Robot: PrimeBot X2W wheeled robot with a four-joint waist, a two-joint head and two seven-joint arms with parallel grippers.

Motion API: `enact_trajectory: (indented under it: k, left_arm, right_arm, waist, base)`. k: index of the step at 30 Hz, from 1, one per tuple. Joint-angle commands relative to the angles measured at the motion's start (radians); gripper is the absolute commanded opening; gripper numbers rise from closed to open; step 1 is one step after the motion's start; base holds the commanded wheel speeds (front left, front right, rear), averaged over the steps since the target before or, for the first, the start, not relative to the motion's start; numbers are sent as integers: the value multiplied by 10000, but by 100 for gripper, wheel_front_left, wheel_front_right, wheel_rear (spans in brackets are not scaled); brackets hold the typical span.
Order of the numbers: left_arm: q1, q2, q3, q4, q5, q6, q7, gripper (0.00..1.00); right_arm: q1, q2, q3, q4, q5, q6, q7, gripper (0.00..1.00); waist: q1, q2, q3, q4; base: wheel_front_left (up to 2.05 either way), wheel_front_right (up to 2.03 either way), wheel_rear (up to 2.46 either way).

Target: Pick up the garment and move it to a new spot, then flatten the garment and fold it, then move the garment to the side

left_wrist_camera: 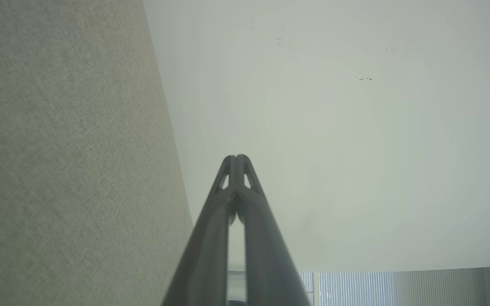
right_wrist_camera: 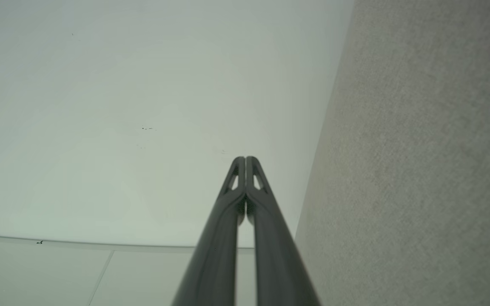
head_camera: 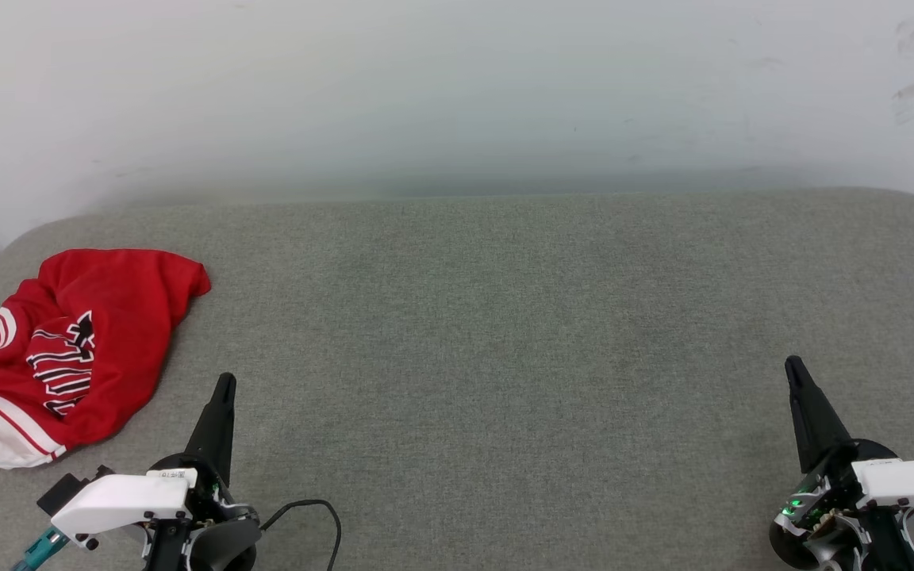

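Note:
The garment, a red shirt with white sleeve, striped trim and black-and-white lettering, lies crumpled at the far left edge of the grey padded table. My left gripper is shut and empty at the lower left, just right of the garment's lower edge and apart from it. My right gripper is shut and empty at the lower right, far from the garment. In the left wrist view the left gripper has its tips pressed together, and the right gripper looks the same in the right wrist view.
A white wall stands behind the table. A black cable loops beside the left wrist. The grey cloth fills the left of the left wrist view, and the cloth covers the right of the right wrist view.

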Motion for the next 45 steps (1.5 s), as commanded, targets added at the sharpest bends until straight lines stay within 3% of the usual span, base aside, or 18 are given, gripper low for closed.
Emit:
enact_trajectory:
  k: [1, 45]
  left_arm:
    - [-68, -8, 22, -2, 12, -18, 20, 0]
    - [-68, -8, 21, -2, 10, -18, 17, 0]
  right_arm:
    - [-121, 33, 4, 6, 15, 0, 11, 0]
    - [-121, 33, 6, 5, 17, 0, 9, 0]
  waist:
    - [0, 0, 0, 0]
    - [0, 0, 0, 0]
  base:
    - [0, 0, 0]
    - [0, 0, 0]
